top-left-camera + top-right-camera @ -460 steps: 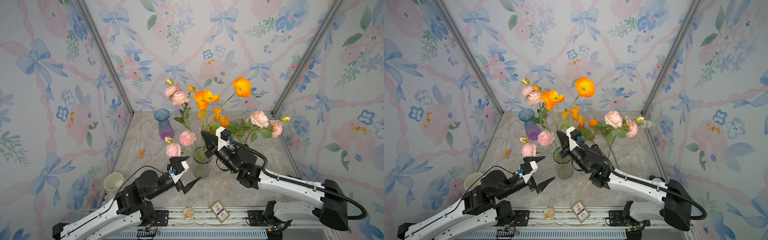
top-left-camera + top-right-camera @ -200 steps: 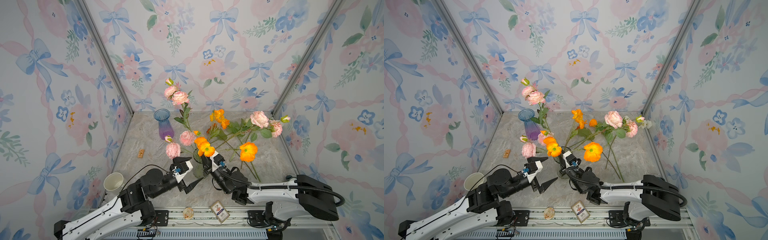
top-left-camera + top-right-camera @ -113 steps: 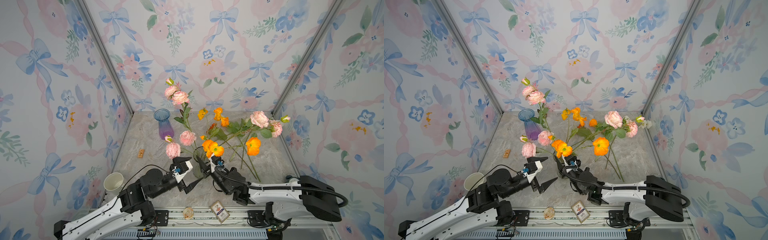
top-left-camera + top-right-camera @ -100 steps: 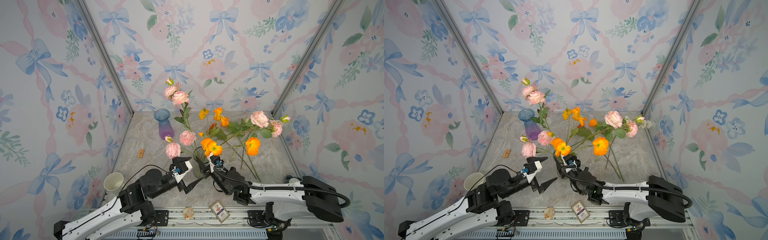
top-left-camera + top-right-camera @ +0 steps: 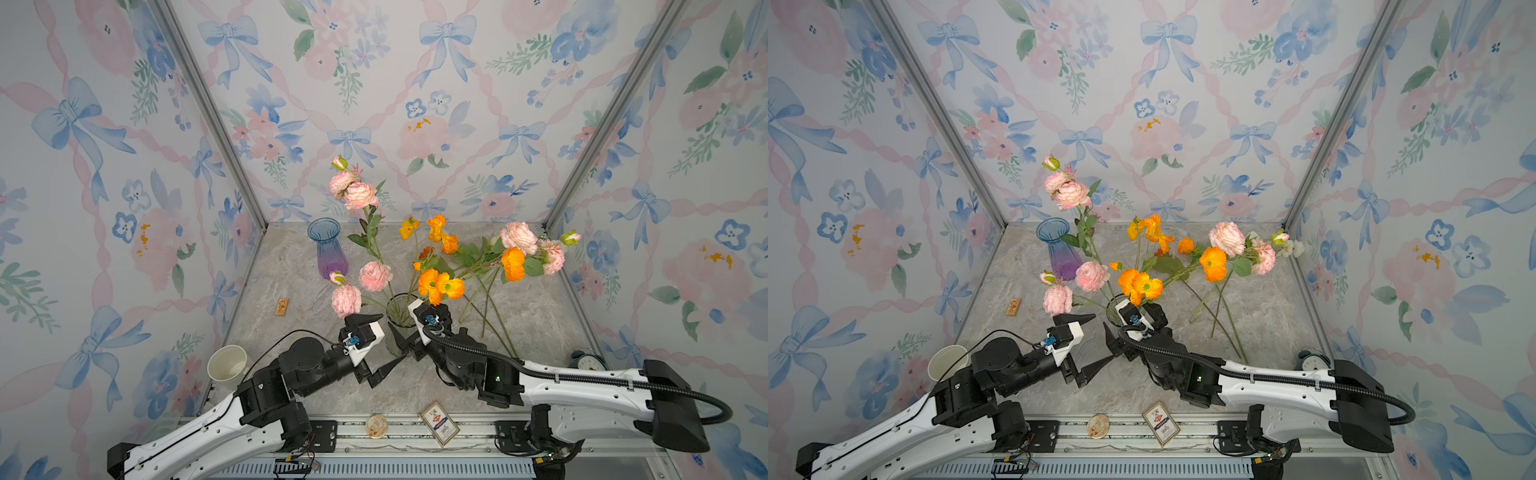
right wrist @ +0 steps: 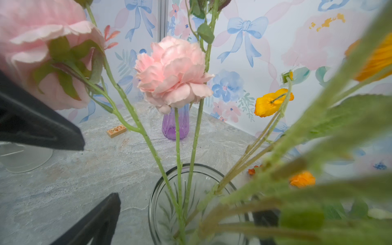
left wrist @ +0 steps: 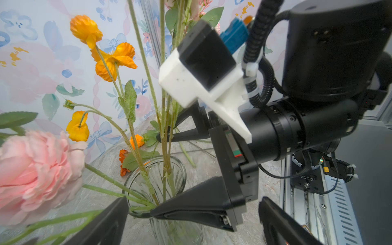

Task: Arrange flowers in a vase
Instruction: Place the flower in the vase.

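Observation:
A clear glass vase (image 5: 398, 322) (image 5: 1116, 311) stands at the front middle of the marble table. It holds pink ruffled flowers (image 5: 375, 275) and orange poppies (image 5: 440, 286). My right gripper (image 5: 417, 328) (image 7: 154, 176) is open, its jaws wide apart on either side of the stems just above the vase rim (image 6: 191, 169). Just left of the vase, my left gripper (image 5: 390, 337) (image 5: 1103, 337) hangs open and empty. More flowers (image 5: 517, 239), pink and orange, lie on the table to the right.
A blue-to-purple vase (image 5: 326, 249) stands at the back left. A paper cup (image 5: 227, 363) sits front left, a small wooden block (image 5: 281, 306) behind it. A card (image 5: 439, 424) and a round disc (image 5: 376, 424) lie on the front rail. An alarm clock (image 5: 586, 359) sits front right.
My right gripper brought the orange poppies down into the clear vase and opened. The poppies now stand in the vase. The left arm has stayed put.

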Controlling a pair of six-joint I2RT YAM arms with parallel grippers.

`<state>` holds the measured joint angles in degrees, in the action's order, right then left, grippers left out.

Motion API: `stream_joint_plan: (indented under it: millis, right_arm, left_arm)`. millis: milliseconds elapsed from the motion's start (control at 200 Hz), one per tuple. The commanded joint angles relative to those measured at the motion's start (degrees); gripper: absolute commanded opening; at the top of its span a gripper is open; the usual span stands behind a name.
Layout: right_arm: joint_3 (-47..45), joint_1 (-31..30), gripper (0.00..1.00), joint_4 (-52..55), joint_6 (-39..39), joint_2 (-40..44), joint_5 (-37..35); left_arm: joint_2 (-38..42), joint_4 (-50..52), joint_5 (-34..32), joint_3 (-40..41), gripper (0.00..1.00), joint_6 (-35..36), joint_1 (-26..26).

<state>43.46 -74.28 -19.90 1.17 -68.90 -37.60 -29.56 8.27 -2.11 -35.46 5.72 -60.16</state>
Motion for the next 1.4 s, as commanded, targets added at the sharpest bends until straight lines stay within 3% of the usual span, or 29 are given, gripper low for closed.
stream_joint_plan:
  millis: [0, 350, 1395]
  right_arm:
    - [3.4, -0.6, 0.99, 9.9, -2.8, 1.7, 1.4]
    - [4.3, -2.9, 1.0, 19.8, -5.7, 3.0, 2.0]
    - [-5.3, -4.8, 0.97, 30.0, -13.4, 10.0, -1.3]
  left_arm:
    - [0.1, -0.2, 0.8, 0.5, 0.98, -0.4, 0.5]
    - [0.2, -0.2, 1.2, 0.4, 0.98, -0.4, 0.7]
    - [0.2, -0.2, 1.8, 0.4, 0.98, -0.2, 1.5]
